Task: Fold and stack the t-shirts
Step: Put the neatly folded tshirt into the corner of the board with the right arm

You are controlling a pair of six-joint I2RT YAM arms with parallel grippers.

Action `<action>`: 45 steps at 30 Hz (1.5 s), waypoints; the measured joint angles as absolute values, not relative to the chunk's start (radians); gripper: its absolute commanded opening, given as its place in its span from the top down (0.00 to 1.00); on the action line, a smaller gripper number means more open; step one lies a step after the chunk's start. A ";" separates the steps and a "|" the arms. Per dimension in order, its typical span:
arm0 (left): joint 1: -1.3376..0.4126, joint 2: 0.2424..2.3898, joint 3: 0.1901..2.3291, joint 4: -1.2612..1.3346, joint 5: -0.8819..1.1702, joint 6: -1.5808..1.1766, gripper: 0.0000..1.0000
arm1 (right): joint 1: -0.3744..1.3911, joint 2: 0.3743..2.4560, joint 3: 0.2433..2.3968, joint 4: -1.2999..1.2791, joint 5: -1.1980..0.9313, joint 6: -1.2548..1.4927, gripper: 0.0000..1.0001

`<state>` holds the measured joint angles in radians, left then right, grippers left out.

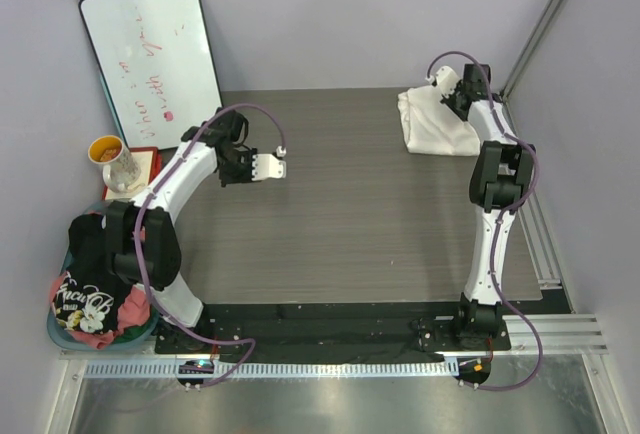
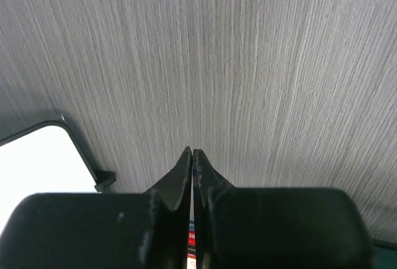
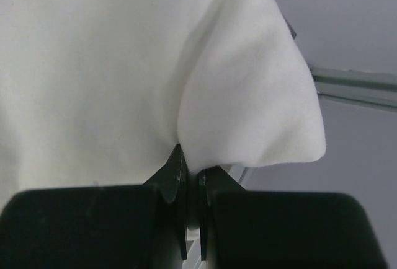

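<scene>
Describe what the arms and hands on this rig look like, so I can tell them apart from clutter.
Both are white links with black joints: left arm, right arm. A purple cable loops along each. The left hand and right hand have black tapered fingers on a blocky black body.

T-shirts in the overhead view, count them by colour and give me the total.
white t-shirt: 1, at the far right of the table
black t-shirt: 1, in the basket
pink-red t-shirt: 1, in the basket
Total: 3
</scene>
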<state>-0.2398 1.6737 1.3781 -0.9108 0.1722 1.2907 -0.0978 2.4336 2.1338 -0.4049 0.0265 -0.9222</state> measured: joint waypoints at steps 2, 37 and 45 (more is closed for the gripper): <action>-0.240 1.670 1.374 -0.912 0.172 1.290 1.00 | -0.114 2.442 2.120 -0.393 0.046 -0.937 0.99; -0.242 1.617 1.366 -0.921 0.186 1.258 1.00 | -0.028 2.325 1.822 0.197 0.417 -0.958 0.00; -0.242 1.589 1.298 -0.919 0.187 1.256 1.00 | 0.031 2.439 1.851 0.287 0.437 -1.063 0.00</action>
